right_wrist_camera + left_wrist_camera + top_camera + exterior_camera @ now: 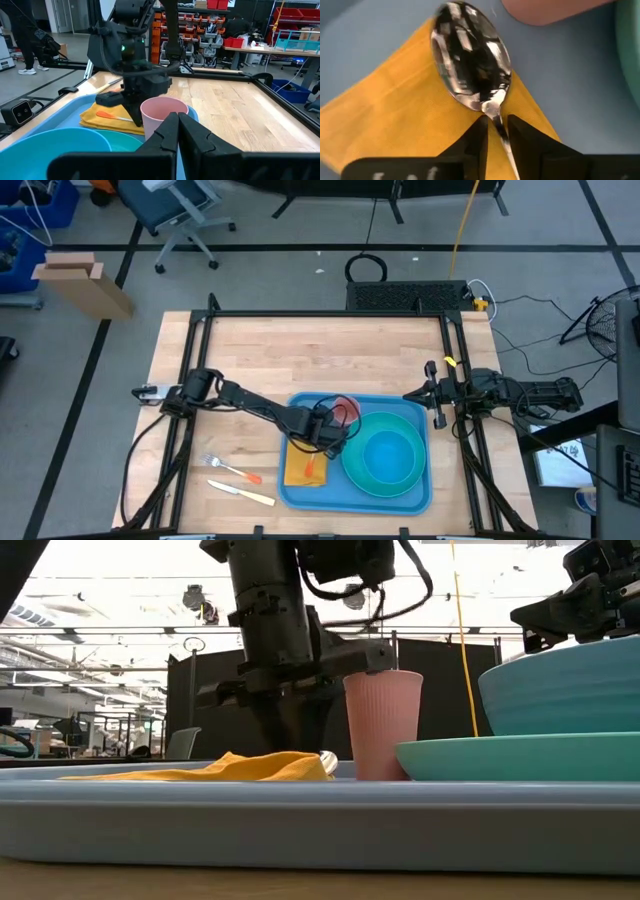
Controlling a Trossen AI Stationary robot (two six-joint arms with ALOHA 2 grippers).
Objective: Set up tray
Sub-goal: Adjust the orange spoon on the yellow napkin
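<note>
A: L→R quick. Off the tray, front-left on the table: fork w/ orange handle and a knife, side by side, loose. Prob next in line to be placed.

B: Tray pos?

A: Blue tray sits front-centre of the table, between both arms. In it, from the left: yellow napkin flat on the tray floor, pink cup upright just behind it, then a teal plate w/ a teal bowl stacked on it, filling the right half.

B: Left arm?

A: Left gripper is low over the napkin, fingers nearly together, closing on the neck of a metal spoon. Spoon bowl lies over the napkin, so I'd say it's about to be gripped. An orange handle also shows on the napkin.

B: Right?

A: Right gripper parked at the right table edge, fingers pressed together, holding nothing, waiting.
</note>
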